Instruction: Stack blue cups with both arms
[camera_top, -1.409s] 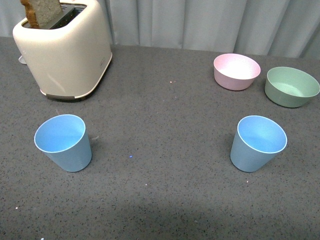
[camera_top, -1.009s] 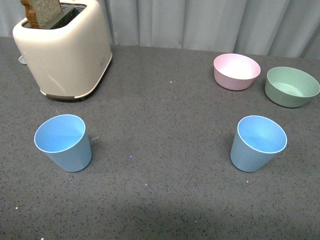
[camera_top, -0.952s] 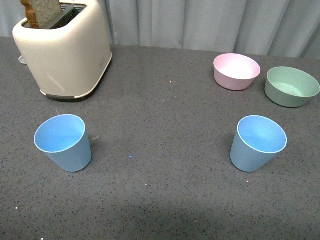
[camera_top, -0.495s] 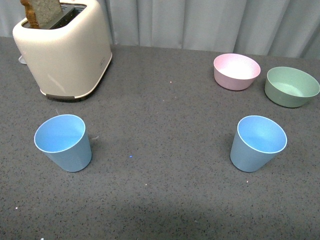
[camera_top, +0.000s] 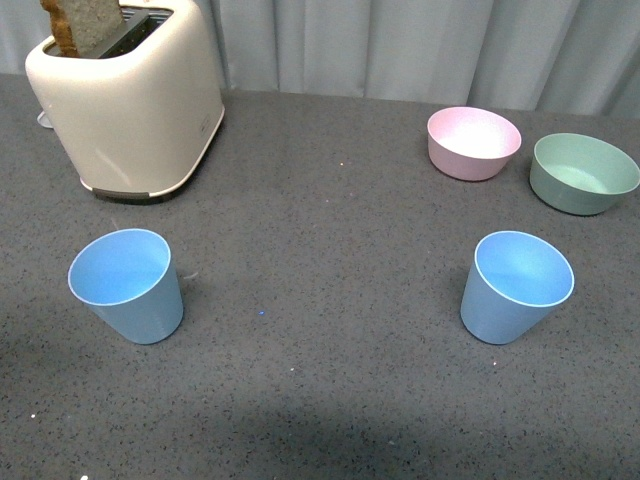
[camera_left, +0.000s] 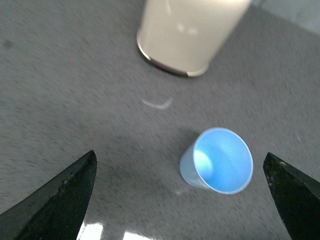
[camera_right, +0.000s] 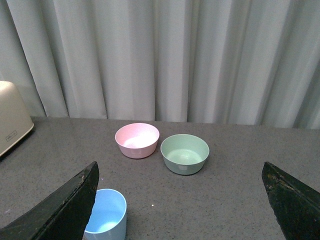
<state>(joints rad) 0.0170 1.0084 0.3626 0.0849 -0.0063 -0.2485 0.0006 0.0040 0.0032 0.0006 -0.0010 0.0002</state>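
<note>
The left blue cup (camera_top: 126, 285) stands upright, mouth up, at about 8 o'clock from the middle of the grey tabletop (camera_top: 320, 230) in the front view. The right blue cup (camera_top: 517, 285) stands the same way at about 4 o'clock, well apart from it. In the left wrist view we see the left end effector (camera_left: 179, 155) with its two black fingers (camera_left: 55, 195) spread wide. The left blue cup (camera_left: 217, 161) sits in the gap between them, touching neither and closer to one finger than the other. In the right wrist view the right end effector (camera_right: 179, 163) is likewise spread wide. The right blue cup (camera_right: 106, 212) shows just beside one fingertip (camera_right: 75, 200), off the middle of the gap and partly cut by the frame edge. We cannot tell how high either end effector hangs over its cup. The cream toaster (camera_top: 125, 95), with a slice of bread (camera_top: 85, 25) standing in its slot, is at 12 o'clock from the left blue cup. The pink bowl (camera_top: 473, 142) lies at 11 o'clock from the right blue cup and the green bowl (camera_top: 583, 172) at 1 o'clock, the two bowls just beside each other. A pale curtain (camera_top: 400, 45) hangs behind the tabletop.
</note>
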